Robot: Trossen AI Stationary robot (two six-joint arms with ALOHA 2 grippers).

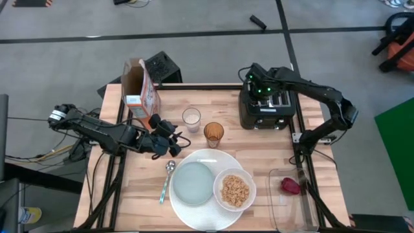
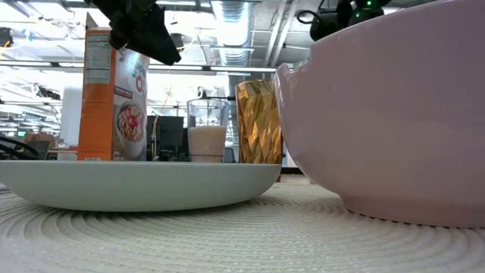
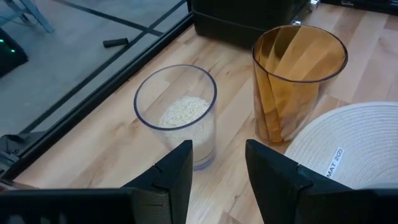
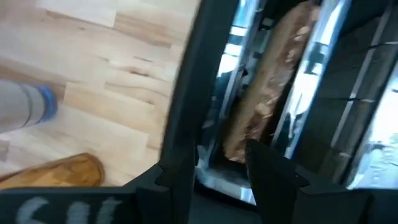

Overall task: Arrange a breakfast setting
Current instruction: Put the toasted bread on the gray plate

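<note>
A: How is the setting laid out in the high view?

B: A large round white placemat (image 1: pixel 208 158) is located at lower centre. A smaller pale grey-blue plate (image 1: pixel 193 183) and a white bowl (image 1: pixel 235 189) of tan cereal (image 1: pixel 235 191) are seated on it.

A: And the remaining items?

B: A metal spoon (image 1: pixel 167 179) is laid left of the placemat. Dark red fruit (image 1: pixel 291 186) is positioned lower right. A brown toast slice (image 4: pixel 267 93) is stood upright in a slot.

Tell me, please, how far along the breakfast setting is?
Done: grey-blue plate and cereal bowl sit on the white placemat, spoon beside it. In hand: the right end effector is at the toaster, toast in its slot. Left: toast and the red fruit.
</note>
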